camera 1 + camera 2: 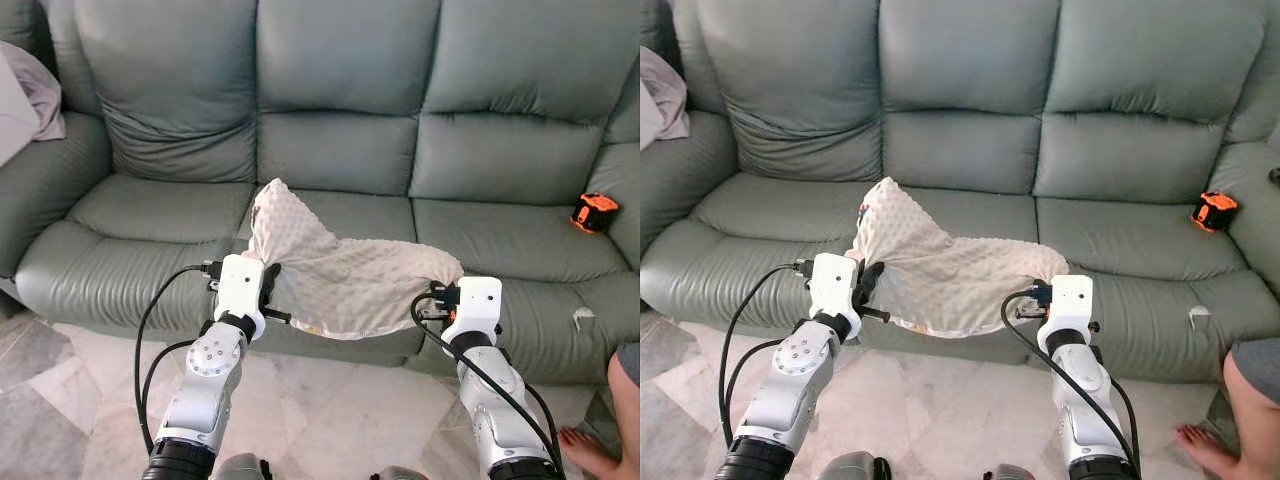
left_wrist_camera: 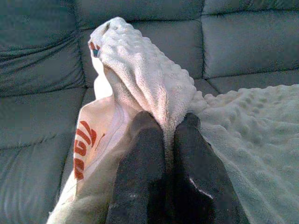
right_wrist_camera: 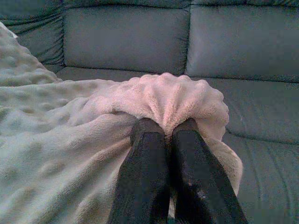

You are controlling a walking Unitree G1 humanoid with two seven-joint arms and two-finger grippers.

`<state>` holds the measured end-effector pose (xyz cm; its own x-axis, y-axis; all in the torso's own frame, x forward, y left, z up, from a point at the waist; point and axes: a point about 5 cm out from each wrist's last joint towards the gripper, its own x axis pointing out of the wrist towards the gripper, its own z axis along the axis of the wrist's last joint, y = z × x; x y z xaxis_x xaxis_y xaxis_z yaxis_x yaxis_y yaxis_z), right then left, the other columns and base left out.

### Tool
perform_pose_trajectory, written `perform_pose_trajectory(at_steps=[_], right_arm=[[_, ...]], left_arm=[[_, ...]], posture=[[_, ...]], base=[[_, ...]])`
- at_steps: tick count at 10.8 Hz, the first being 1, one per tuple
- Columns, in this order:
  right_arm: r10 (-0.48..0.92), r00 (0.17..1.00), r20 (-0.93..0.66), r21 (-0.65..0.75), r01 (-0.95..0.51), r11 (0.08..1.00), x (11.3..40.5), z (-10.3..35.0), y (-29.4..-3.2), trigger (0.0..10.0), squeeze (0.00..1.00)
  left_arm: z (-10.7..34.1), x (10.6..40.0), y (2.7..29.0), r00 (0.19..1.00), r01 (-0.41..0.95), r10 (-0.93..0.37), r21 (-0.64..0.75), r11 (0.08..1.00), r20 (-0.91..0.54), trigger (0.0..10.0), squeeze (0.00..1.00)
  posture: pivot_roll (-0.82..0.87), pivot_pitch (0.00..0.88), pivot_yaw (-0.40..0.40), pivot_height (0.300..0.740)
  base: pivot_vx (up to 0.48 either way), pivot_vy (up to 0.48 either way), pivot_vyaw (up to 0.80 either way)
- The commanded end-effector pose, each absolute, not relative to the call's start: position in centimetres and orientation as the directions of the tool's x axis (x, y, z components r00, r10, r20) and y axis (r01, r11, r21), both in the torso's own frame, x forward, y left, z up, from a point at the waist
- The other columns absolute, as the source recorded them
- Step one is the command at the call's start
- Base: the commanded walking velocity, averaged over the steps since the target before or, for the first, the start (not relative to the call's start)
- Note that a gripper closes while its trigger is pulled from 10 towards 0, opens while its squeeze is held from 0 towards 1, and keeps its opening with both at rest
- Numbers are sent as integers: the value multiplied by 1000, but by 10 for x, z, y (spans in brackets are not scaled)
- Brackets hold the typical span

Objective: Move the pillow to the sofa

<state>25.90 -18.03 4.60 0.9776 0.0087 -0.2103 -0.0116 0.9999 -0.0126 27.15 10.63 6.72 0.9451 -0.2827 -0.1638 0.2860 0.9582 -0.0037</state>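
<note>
The pillow [image 1: 345, 275] is a limp cream one with a bumpy fleece cover, held up between both arms over the front edge of the grey-green sofa's [image 1: 340, 150] middle seat. My left gripper [image 1: 272, 283] is shut on its left edge; in the left wrist view the fingers [image 2: 140, 158] pinch a fold of the cover, beside a red-printed label [image 2: 84, 149]. My right gripper [image 1: 432, 300] is shut on the bunched right corner, and in the right wrist view its fingers [image 3: 145, 154] squeeze the fleece [image 3: 168, 100]. One corner of the pillow [image 1: 880, 195] points up toward the backrest.
An orange and black object [image 1: 594, 212] lies on the sofa's right seat. A pale cloth [image 1: 25, 95] drapes over the left armrest. A person's bare foot [image 1: 590, 450] and knee stand on the marble floor [image 1: 330, 410] at the right.
</note>
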Motion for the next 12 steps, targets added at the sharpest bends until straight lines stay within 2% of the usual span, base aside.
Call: perform_pose_trajectory(at_steps=[1, 4, 12], right_arm=[[10, 982, -189, -9, -12, 1000, 261, 52, -179, 10000, 0], [13, 982, -187, -2, -14, 1000, 263, 52, -177, 10000, 0], [10, 982, -188, -1, -11, 1000, 262, 51, -177, 10000, 0]], left_arm=[[73, 272, 104, 946, 299, -297, -2, 954, -131, 10000, 0], [74, 275, 104, 946, 300, -297, 2, 954, -127, 10000, 0], [74, 274, 104, 944, 307, -303, 4, 952, -131, 10000, 0]], posture=[[-48, 0, 0, 740], [-47, 0, 4, 740], [-49, 0, 8, 740]], base=[[0, 0, 0], [172, 0, 0], [299, 0, 0]])
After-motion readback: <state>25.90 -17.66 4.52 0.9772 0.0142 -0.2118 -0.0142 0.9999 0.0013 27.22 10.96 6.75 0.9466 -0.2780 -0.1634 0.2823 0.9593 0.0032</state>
